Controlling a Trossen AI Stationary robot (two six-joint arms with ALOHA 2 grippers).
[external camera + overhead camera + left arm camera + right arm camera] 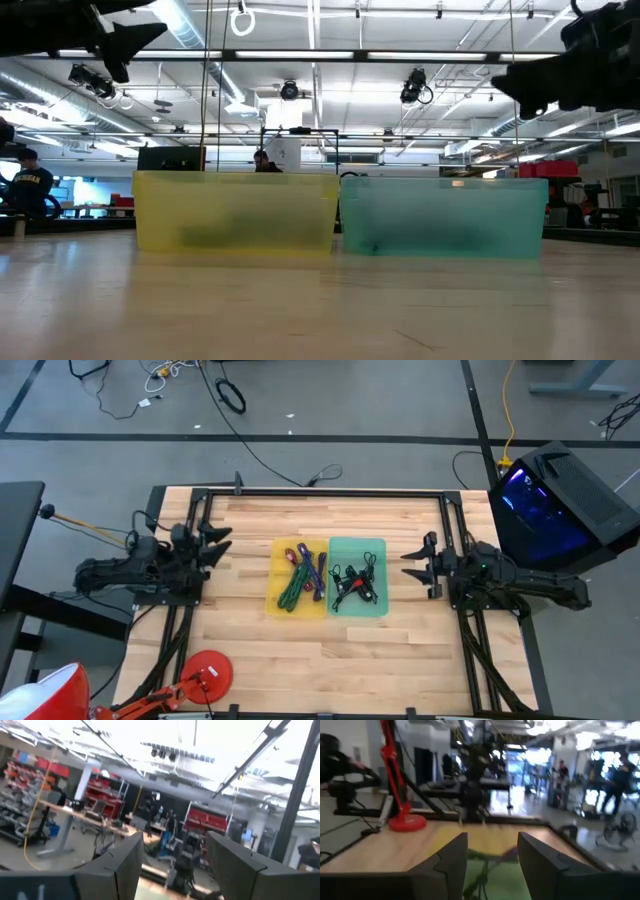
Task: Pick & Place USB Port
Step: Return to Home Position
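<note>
A yellow bin (300,576) (235,212) and a teal bin (358,576) (443,215) stand side by side on the middle of the wooden table. Green, purple and red cables (303,572) lie in the yellow bin, black and red cables (354,582) in the teal one. Which of them is the USB port, I cannot tell. My left gripper (224,544) (175,852) hovers open at the table's left side, well above the table. My right gripper (411,564) (492,847) hovers open at the right side, pointing at the bins. Neither holds anything.
A black frame (320,492) runs round the table's far and side edges. A red round stand base (206,670) sits at the near left corner. A dark computer case with blue light (555,500) stands beyond the right edge. Bare wood lies in front of the bins.
</note>
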